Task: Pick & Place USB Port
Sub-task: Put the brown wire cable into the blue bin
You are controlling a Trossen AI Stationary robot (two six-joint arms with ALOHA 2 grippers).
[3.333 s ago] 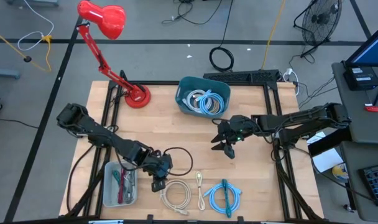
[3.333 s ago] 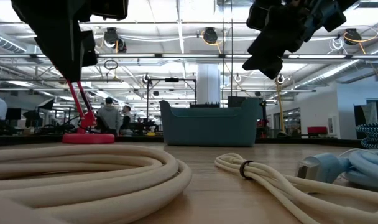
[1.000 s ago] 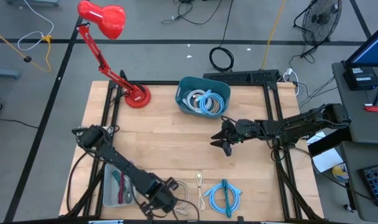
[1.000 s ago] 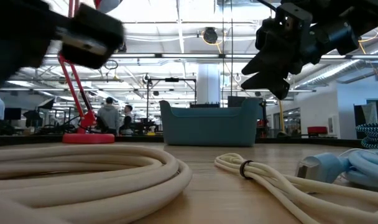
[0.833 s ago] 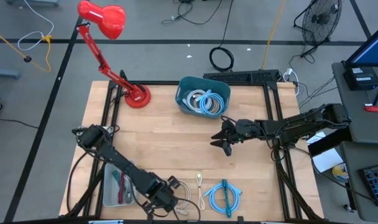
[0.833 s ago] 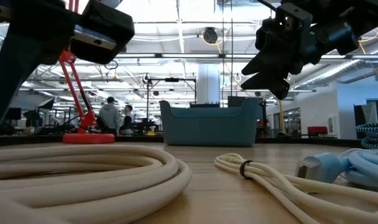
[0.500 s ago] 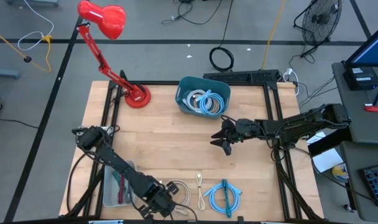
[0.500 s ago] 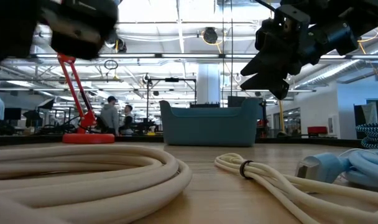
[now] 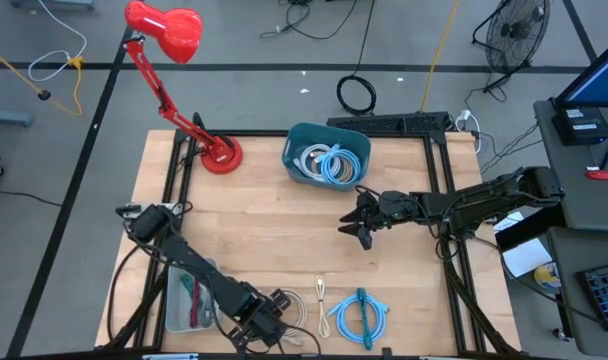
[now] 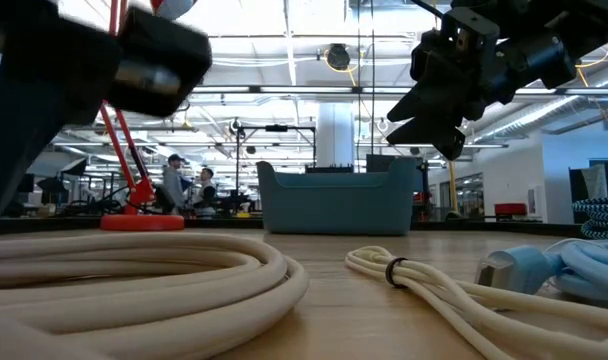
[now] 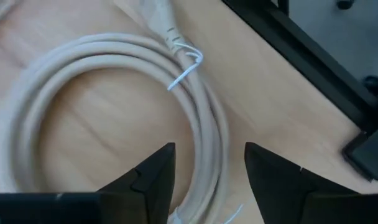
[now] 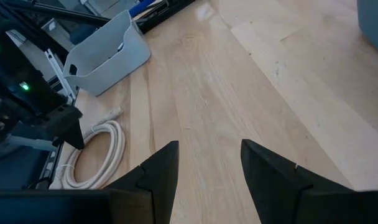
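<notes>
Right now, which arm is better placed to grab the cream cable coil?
Probably the left. Its claw stands open directly over the cream cable coil, while the right claw hangs mid-table, well away from it.

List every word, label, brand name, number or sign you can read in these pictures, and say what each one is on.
None can be read.
The teal bin, the grey tray and the red lamp carry no visible lettering.
The cream cable has only a plain white tie, no tag.
The screens and devices beside the table are too small to read.
Anything posted in the room behind the table in the low view is too small to read.
</notes>
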